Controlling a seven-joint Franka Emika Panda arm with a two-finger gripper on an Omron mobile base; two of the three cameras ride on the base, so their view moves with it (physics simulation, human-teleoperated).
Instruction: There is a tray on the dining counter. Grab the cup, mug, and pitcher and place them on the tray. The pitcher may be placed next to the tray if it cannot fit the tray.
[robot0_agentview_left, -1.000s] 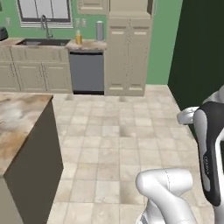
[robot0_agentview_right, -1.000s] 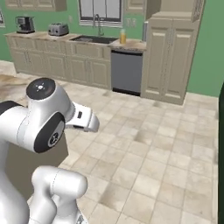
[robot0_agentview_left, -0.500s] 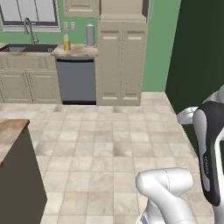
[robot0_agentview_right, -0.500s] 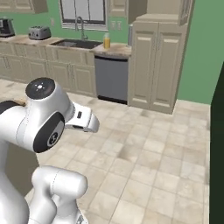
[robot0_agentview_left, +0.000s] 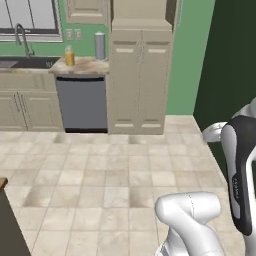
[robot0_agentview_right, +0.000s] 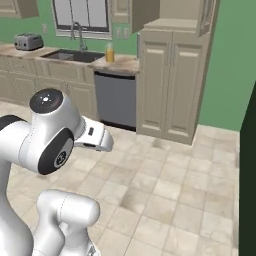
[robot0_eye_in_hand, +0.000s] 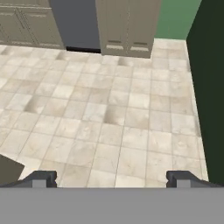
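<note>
Tall clear yellow-orange pitcher (robot0_agentview_left: 69, 55) stands on far wall counter (robot0_agentview_left: 82, 65), just right of sink (robot0_agentview_right: 67, 56). Gripper (robot0_eye_in_hand: 112, 178) over tiled floor (robot0_eye_in_hand: 109, 127), fingers spread wide, holding nothing. Judged rigid, slick, top-heavy; grasp mid-body, keep upright.

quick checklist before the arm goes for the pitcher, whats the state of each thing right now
1. Pitcher located: ok, it stands on the wall counter between the sink and a grey canister.
2. Tool free to grasp: ok, jaws wide apart with nothing between them.
3. Tool aimed at pitcher: not ok, the hand view looks down at bare floor tiles.
4. Pitcher within reach: not ok, open floor lies between the base and the counter.
5. Tray position: cannot tell.
6. Cup and mug position: cannot tell.
</note>
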